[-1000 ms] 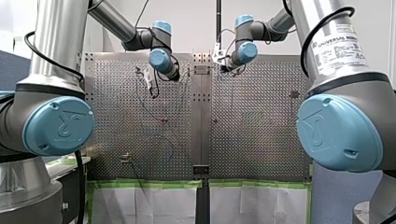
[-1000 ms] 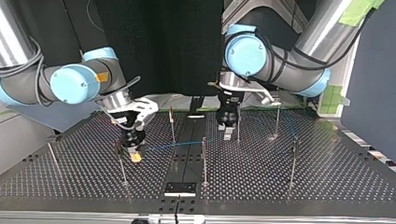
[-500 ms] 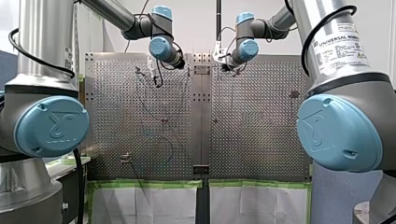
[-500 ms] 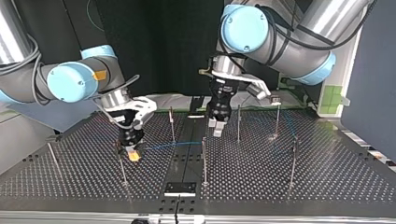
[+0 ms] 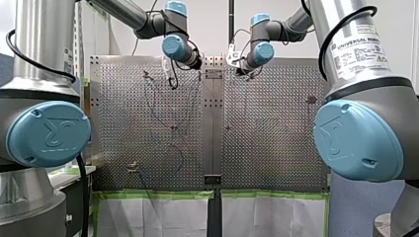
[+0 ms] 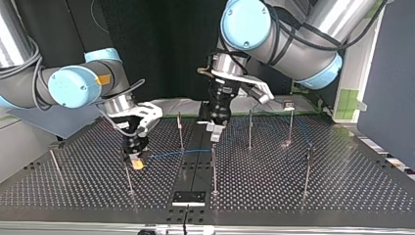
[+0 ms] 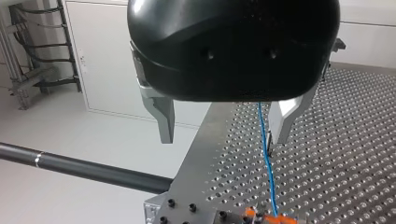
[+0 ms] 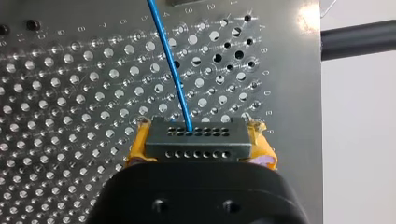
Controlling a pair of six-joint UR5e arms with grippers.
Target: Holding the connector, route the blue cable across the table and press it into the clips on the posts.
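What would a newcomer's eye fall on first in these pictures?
The thin blue cable, drawn straight across the middle of the perforated table in the top view. It runs from the grey connector clamped between the yellow pads of my right gripper, at that view's left. My left gripper hangs open over the cable, close to a middle post.

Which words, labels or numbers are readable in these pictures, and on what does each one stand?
"UNIVERSAL ROBOT", the end curving out of sight: white label on my right arm, front view.
Smaller print on that label: too small to read.
Marks beside the table's holes, right wrist view: too blurred to read.
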